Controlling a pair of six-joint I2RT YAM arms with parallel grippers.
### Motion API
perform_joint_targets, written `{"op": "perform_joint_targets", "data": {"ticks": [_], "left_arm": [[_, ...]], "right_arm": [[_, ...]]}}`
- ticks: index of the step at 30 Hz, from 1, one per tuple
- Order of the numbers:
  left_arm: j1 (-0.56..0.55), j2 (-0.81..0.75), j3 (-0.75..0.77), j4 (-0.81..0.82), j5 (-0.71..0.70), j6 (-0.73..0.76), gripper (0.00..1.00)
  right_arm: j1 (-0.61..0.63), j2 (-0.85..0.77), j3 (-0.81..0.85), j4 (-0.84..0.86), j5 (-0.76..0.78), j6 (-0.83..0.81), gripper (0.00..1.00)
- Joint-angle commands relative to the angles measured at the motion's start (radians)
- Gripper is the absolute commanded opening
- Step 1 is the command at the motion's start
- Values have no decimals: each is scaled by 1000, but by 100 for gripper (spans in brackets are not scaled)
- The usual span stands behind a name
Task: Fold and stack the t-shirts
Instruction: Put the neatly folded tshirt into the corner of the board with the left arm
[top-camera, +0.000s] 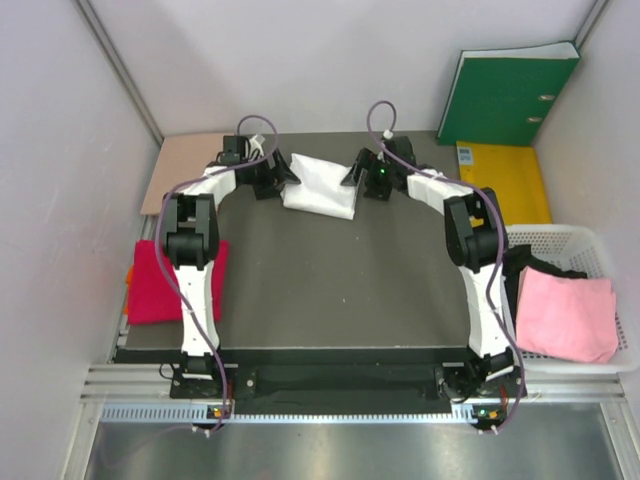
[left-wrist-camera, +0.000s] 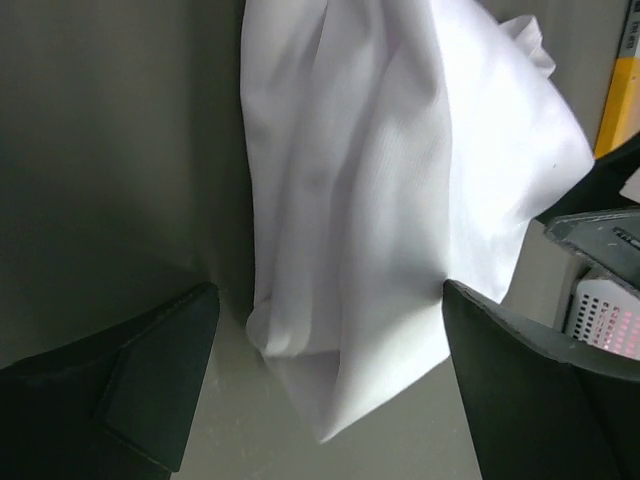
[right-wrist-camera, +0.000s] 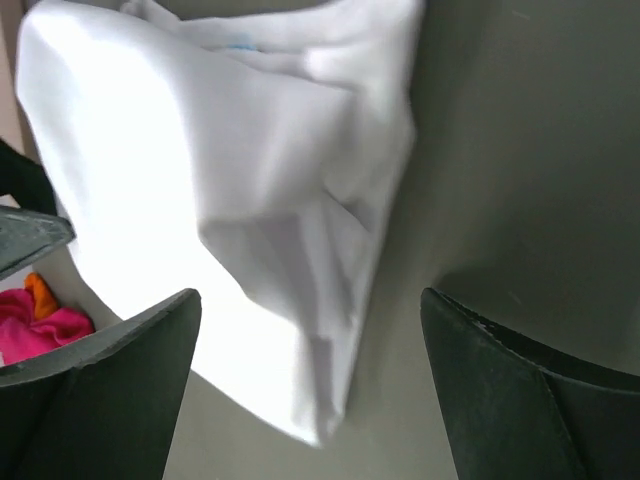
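A white t-shirt (top-camera: 322, 184) lies folded in a small bundle at the far middle of the dark mat (top-camera: 330, 290). My left gripper (top-camera: 287, 177) is open at its left edge; in the left wrist view the white cloth (left-wrist-camera: 380, 200) lies between and ahead of the spread fingers (left-wrist-camera: 150, 370). My right gripper (top-camera: 352, 178) is open at its right edge; the cloth (right-wrist-camera: 220, 190) shows between its fingers (right-wrist-camera: 500, 380), a small blue label near the top. A crimson red t-shirt (top-camera: 155, 282) lies left of the mat. A pale pink t-shirt (top-camera: 566, 312) lies in the basket.
A white mesh basket (top-camera: 570, 240) stands at the right. A green binder (top-camera: 505, 95) leans at the back right, with a yellow sheet (top-camera: 510, 180) below it. A tan cardboard sheet (top-camera: 180, 170) lies at the back left. Grey walls close both sides.
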Motion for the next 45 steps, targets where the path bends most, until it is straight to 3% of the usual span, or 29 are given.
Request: {"op": "perform_joint_targets", "data": {"ticks": [1, 2, 3, 4, 5, 8, 11, 12, 20, 27, 28, 29, 31, 33, 34, 35, 39, 42, 44, 45], "left_arm": [[-12, 89, 72, -19, 40, 3, 85], [-18, 109, 94, -27, 54, 5, 70], [-24, 120, 107, -36, 61, 14, 61], [-27, 128, 116, -65, 75, 23, 51], [-36, 146, 134, -81, 86, 34, 27], [-46, 160, 139, -162, 138, 64, 13], [-58, 114, 72, -260, 131, 130, 9], [-60, 96, 43, -277, 124, 141, 0], [-79, -180, -336, -403, 85, 157, 0], [-115, -368, -534, -473, -40, 108, 0], [-115, -390, -537, -476, -69, 105, 4], [-115, -398, -534, -484, -80, 108, 15], [-116, -435, -524, -498, -109, 117, 18], [-119, -466, -510, -496, -123, 126, 28], [-121, -496, -504, -495, -129, 138, 62], [-121, -510, -502, -489, -126, 144, 99], [-121, -544, -496, -492, -115, 171, 99], [-121, -566, -493, -480, -118, 174, 99], [-121, -569, -484, -473, -118, 175, 99], [-121, -567, -476, -473, -120, 174, 99]], "right_arm": [[59, 125, 200, -53, -77, 23, 85], [69, 160, 218, -58, -91, 29, 80], [72, 172, 228, -39, -108, 41, 68], [72, 185, 231, -27, -150, 69, 27], [73, 198, 228, -18, -169, 83, 0], [73, 182, 189, -24, -197, 78, 0], [70, 121, 117, -65, -198, 26, 0], [69, 102, 102, -82, -195, 8, 0], [75, -106, -93, -274, -188, -135, 0], [107, -220, -297, -395, -201, -179, 1], [110, -223, -303, -406, -214, -187, 15], [112, -222, -303, -421, -221, -198, 27], [112, -223, -271, -493, -218, -247, 53], [112, -240, -221, -560, -177, -300, 70], [109, -266, -204, -582, -162, -313, 88], [110, -281, -188, -597, -146, -327, 97], [109, -329, -108, -641, -82, -386, 100], [107, -328, -64, -644, -117, -403, 100], [107, -314, -42, -633, -167, -402, 86], [109, -308, -23, -628, -227, -396, 71]]}}
